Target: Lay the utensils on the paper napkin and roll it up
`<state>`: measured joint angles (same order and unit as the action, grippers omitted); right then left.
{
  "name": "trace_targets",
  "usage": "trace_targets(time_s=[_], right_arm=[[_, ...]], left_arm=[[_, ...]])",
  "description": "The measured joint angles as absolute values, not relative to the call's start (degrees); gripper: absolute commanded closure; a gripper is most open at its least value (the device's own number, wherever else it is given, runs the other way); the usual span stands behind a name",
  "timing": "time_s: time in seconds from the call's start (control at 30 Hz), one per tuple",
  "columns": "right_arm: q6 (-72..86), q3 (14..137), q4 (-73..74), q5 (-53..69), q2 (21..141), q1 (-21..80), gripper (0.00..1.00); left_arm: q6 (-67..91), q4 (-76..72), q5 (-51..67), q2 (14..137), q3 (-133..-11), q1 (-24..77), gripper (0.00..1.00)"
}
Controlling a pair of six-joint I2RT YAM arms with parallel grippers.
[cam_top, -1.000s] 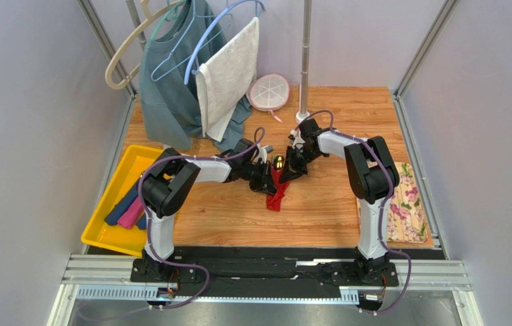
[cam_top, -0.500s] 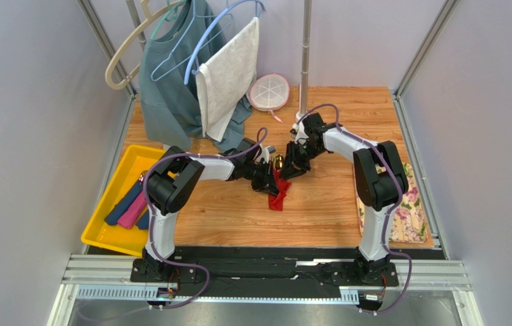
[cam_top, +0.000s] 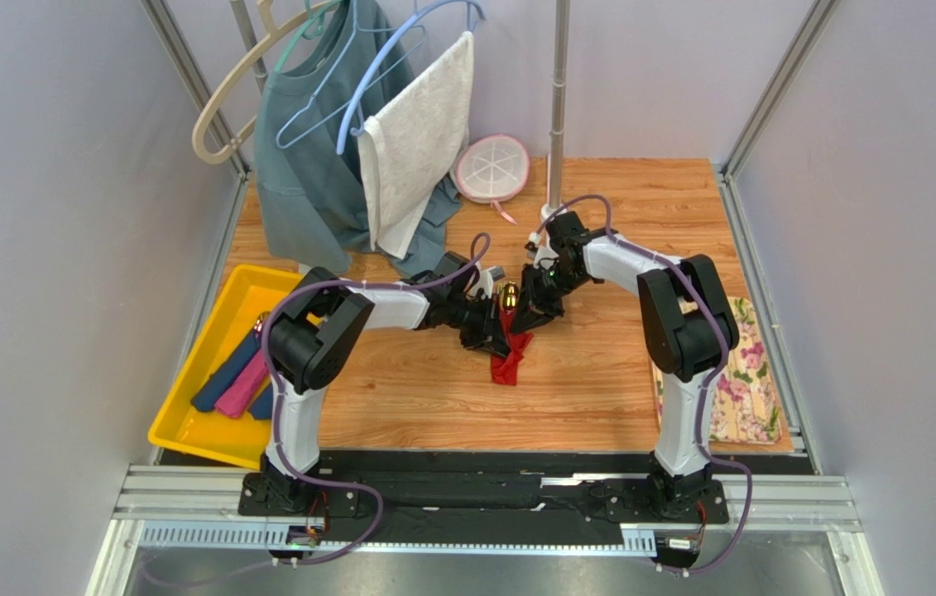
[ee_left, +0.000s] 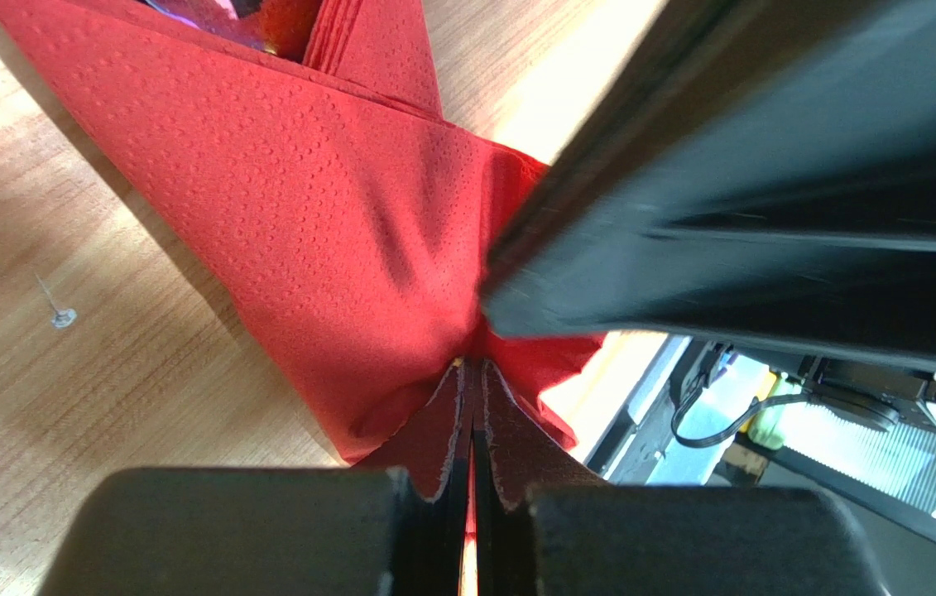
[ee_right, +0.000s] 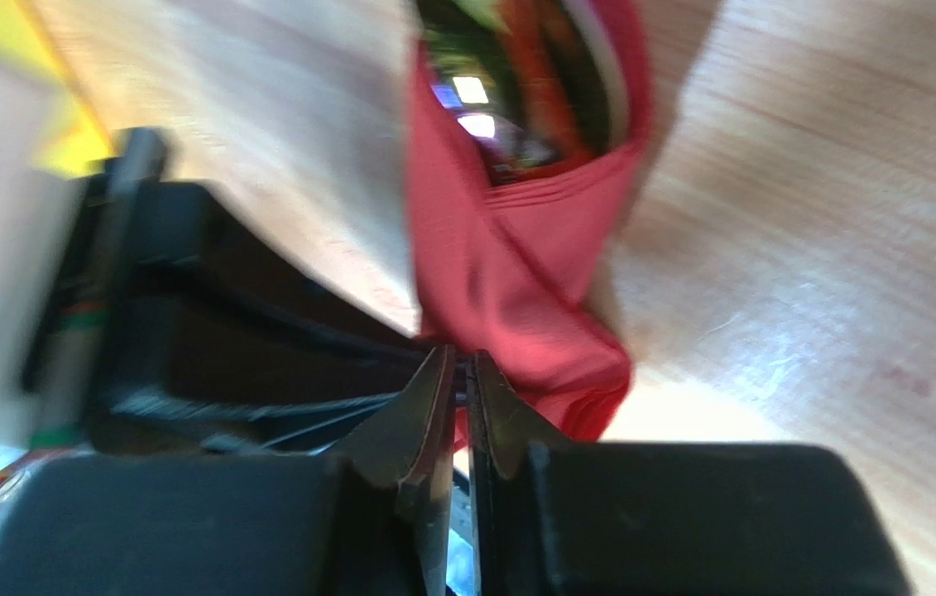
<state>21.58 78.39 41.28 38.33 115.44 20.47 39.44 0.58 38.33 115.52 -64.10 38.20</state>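
At the centre of the surface (cam_top: 585, 385), between the two arms, I see the paper napkin (cam_top: 506, 358) lying as a bunched, folded red strip rather than a flat sheet. Its far end rises to where both grippers meet. Its near end rests on the wood.

1. Left gripper (ee_left: 473, 385): the jaws are closed to a hairline gap. A corner of the red paper is pinched between them and puckers at the tips. The rest of the sheet fans away from the jaws in folded layers over the wood.

2. Right gripper (ee_right: 460, 373): the jaws are drawn almost together, with only a thin slit between them. The napkin's lower edge lies beneath the tips and does not appear clamped there. This view is blurred, so I read this with less certainty.

3. Utensils (ee_right: 504, 87): shiny metal shows inside the open fold of the napkin, at the end away from the right jaws. From above, a gold glint sits between the two grippers at the napkin's far end. I cannot tell how many pieces are there.

4. Surroundings: a yellow tray (cam_top: 234, 320) at the left holds fabric rolls (cam_top: 236, 379), and a floral cloth (cam_top: 746, 373) lies at the right edge, both well apart from the jaws.
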Motion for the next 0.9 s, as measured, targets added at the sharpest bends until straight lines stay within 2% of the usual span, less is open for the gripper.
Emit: trace_targets(time_s=[0.13, 0.3, 0.43, 0.6, 0.9], right_arm=[[21.15, 77.03, 41.32, 36.03, 117.05, 20.60, 0.92], [21.08, 76.64, 41.43, 35.27, 118.21, 20.60, 0.93], [21.04, 76.64, 41.43, 35.00, 118.21, 20.60, 0.93], [21.06, 76.64, 41.43, 35.00, 118.21, 20.60, 0.93], [21.10, 76.49, 41.30, 35.09, 118.19, 20.60, 0.93]], left_arm=[[39.48, 0.43, 38.44, 115.50, -64.10, 38.20, 0.96], [39.62, -0.16, 37.80, 114.48, -63.22, 38.20, 0.79], [39.57, 0.75, 37.50, 110.50, -61.78, 38.17, 0.78], [39.24, 2.48, 37.58, 104.73, -61.76, 38.20, 0.84], [42.28, 1.74, 37.50, 104.38, -58.28, 37.85, 0.87]])
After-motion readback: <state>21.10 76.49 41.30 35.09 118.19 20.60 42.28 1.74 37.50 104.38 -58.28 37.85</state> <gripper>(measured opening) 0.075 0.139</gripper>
